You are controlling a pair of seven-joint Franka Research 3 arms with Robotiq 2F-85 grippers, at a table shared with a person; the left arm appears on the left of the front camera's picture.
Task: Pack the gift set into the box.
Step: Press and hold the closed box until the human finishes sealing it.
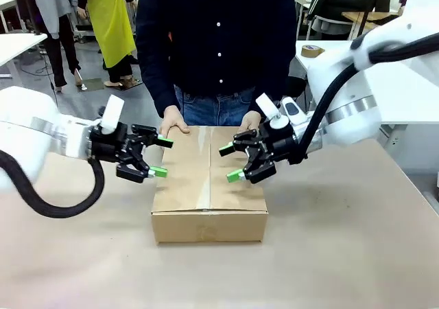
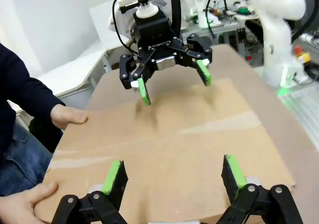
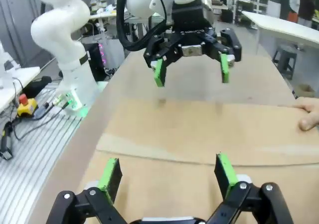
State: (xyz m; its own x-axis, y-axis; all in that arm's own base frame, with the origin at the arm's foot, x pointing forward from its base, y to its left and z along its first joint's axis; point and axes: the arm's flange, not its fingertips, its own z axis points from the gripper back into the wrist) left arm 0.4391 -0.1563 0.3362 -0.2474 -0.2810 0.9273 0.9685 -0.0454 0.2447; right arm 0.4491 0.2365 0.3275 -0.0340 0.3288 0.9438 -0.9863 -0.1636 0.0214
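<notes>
The cardboard box (image 1: 209, 185) is sitting mid-worktop (image 1: 343, 261), its flaps lying shut and the centre seam running away toward the person (so the gift set is presumably inside already). Both sets of fingers are hanging released over the lid: the left gripper (image 1: 163, 156) at its left edge, the right gripper (image 1: 229, 163) reaching farther in. "ROBOTIQ" is showing on the right gripper's body. Beyond, the person's hands (image 1: 173, 125) are resting on the far edge.

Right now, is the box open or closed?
Closed. The box has its top flaps lying flat, meeting at a middle seam.
</notes>
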